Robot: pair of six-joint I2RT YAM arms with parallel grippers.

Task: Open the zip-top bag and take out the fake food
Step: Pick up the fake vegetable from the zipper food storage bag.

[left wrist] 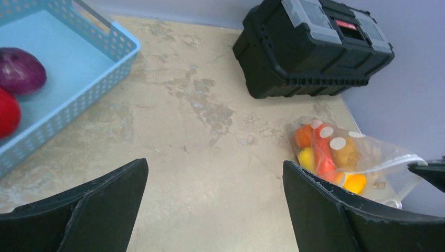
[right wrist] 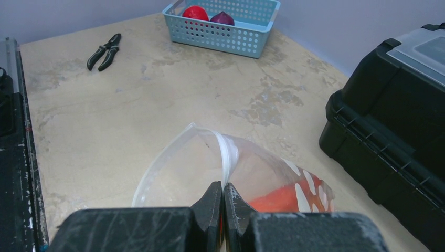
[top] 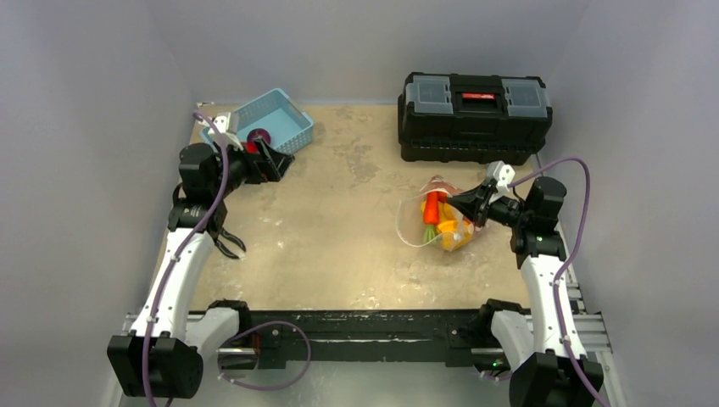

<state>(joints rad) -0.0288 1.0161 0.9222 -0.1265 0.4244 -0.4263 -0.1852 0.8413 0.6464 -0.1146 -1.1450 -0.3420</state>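
L tool [left wrist: 214, 173] wide open, empty; R tool [right wrist: 223, 190] clamped on the zip-top bag [top: 414, 225].
Far-L corner: basket [top: 270, 119] w/ L tool at its rim; broad bare counter [top: 339, 229] mid; bag sits R, mouth gaping L, just in front of the toolbox [top: 473, 114], near the R edge. Inside, fake food [top: 434, 210], pieces blurred thru dotted plastic.

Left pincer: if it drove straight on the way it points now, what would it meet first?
Probably the toolbox: the open left pincer points nearly level across the table towards it. Depth is unclear; a steeper line could reach the bag.
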